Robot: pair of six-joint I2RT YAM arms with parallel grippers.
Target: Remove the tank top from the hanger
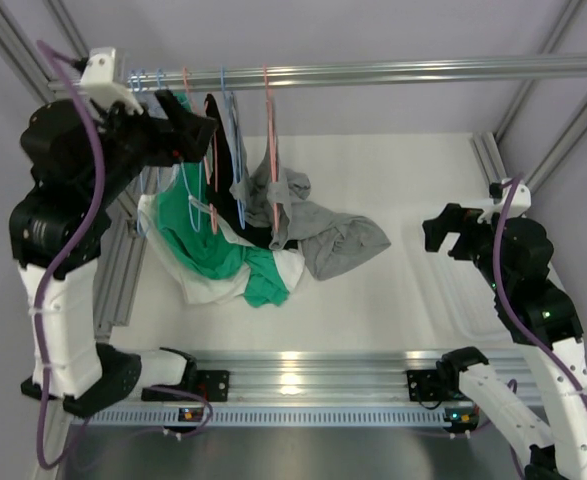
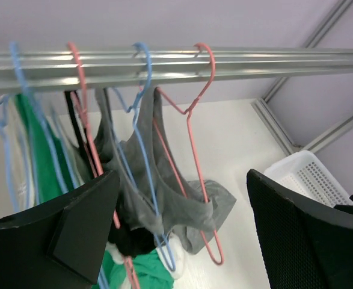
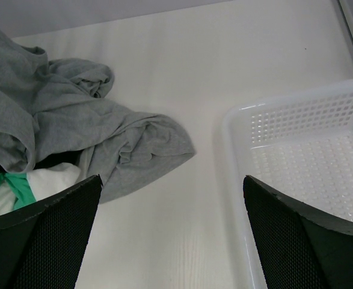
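the grey tank top (image 2: 141, 180) hangs by its straps from the rail (image 2: 254, 63), between a blue hanger (image 2: 145, 60) and a pink hanger (image 2: 189, 113); which wire carries it i cannot tell. its lower part sags onto the white table (image 3: 194, 72) beside green and white clothes (image 1: 223, 265). the left gripper (image 2: 181, 186) is raised near the hangers, jaws wide apart and empty. the right gripper (image 3: 170, 186), also spread and empty, hovers over the table beside a white basket (image 3: 284, 99).
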